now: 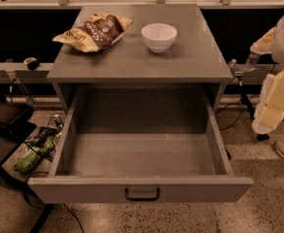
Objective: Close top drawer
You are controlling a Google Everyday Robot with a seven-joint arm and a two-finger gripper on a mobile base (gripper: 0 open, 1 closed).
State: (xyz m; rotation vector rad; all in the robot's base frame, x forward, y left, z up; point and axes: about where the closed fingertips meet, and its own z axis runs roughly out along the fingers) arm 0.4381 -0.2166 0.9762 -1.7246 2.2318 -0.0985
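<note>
Top drawer: the wide, deep grey metal top drawer (73,191) fills the lower centre of the frame. It is pulled far out with a bare inside, so the task is not yet done.
Handle: a small black bar handle (142,194) sits at front centre of the drawer face, near the bottom edge. Nothing touches it.
Claw: the robot's pale cream claw (271,108) hangs at the right edge of the frame, out beyond the drawer's right wall and well apart from the front face. It is wide open.
Why there: standing off to the side likely leaves the drawer front free to approach.
Bench: the flat grey bench top (132,64) above the drawer carries 2 things, both set back from its front edge.
Bag: a crumpled brown and yellow snack bag (94,31) lies flat at upper left.
Bowl: a small round white bowl (159,36) stands upright just right of the bag, not touching it.
Next move: probably bring the claw round to the front face and push squarely near the centre.
Risk: a push near 1 corner could skew the drawer, and a hard shove could jolt the bowl.
</note>
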